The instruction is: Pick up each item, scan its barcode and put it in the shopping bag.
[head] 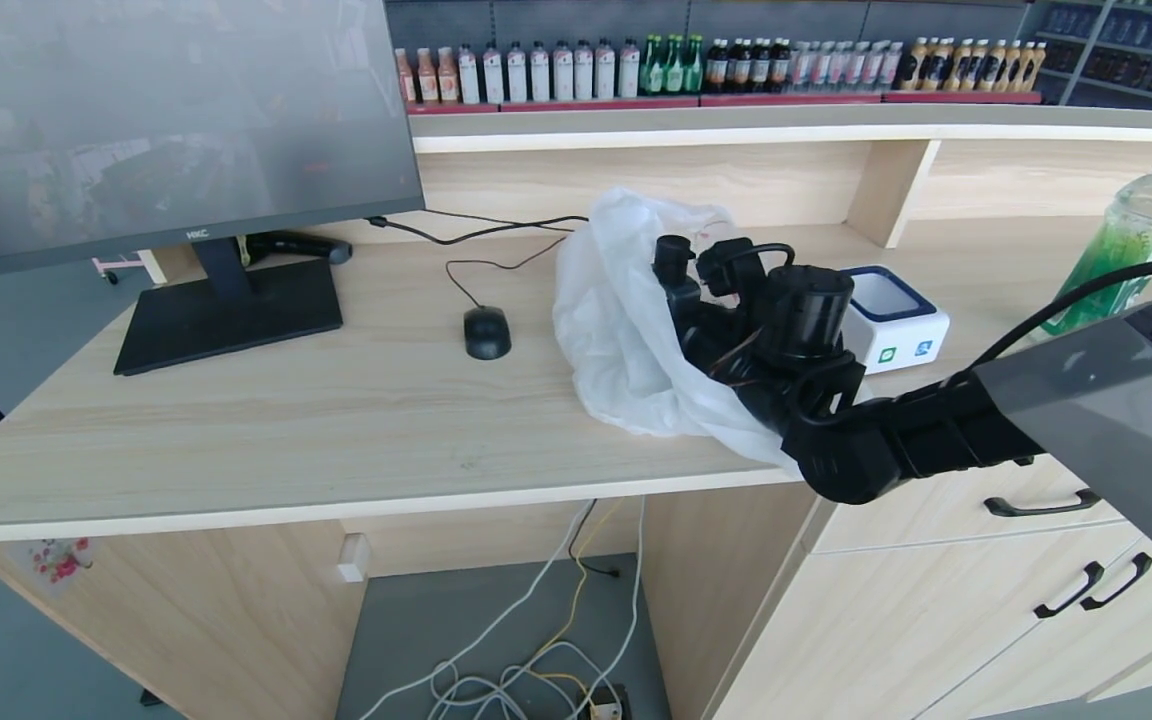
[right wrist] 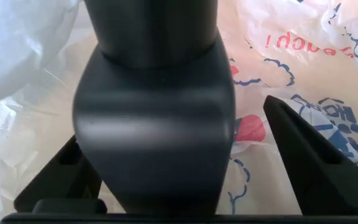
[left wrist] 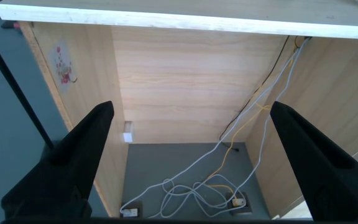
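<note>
Inside the white shopping bag (head: 616,330) on the wooden counter (head: 336,420), right gripper (right wrist: 169,134) with jaws spread around a dark bottle (right wrist: 154,74), one finger clear of it, left gripper (left wrist: 191,106) below the counter edge, jaws wide and empty, green bottle (head: 1131,240) upright near the white scanner (head: 896,325)

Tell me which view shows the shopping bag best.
Head view: the whole shopping bag sits on the counter with the right arm in its mouth. The right wrist view gives a close patch of its printed plastic; the left wrist view faces under the counter.
</note>
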Motion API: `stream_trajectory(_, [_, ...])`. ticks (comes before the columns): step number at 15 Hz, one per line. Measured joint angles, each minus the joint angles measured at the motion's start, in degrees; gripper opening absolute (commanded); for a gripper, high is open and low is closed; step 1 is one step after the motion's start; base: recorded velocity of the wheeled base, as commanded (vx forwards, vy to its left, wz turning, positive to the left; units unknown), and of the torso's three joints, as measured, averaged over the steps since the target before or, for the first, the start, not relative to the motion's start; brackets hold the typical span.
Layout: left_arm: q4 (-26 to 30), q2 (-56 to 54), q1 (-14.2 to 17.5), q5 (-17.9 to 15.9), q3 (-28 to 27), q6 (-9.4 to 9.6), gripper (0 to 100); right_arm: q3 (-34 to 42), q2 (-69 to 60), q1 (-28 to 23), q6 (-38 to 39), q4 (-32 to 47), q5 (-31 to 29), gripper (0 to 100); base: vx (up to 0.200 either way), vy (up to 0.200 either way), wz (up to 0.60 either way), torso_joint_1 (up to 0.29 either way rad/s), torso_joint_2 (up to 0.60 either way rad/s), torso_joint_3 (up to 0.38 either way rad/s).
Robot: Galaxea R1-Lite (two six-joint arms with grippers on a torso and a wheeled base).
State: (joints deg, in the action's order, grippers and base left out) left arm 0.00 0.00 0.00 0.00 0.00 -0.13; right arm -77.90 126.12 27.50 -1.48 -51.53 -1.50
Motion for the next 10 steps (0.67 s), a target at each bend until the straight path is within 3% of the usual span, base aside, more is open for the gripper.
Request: stream_trajectory(10, [0.0, 0.0, 0.0, 0.0, 0.0, -0.02, 100, 2.8, -8.2, -0.2, -0.9, 0.0, -0.7, 100, 0.000, 0.000, 0.00, 0.000, 0.00, 0.000])
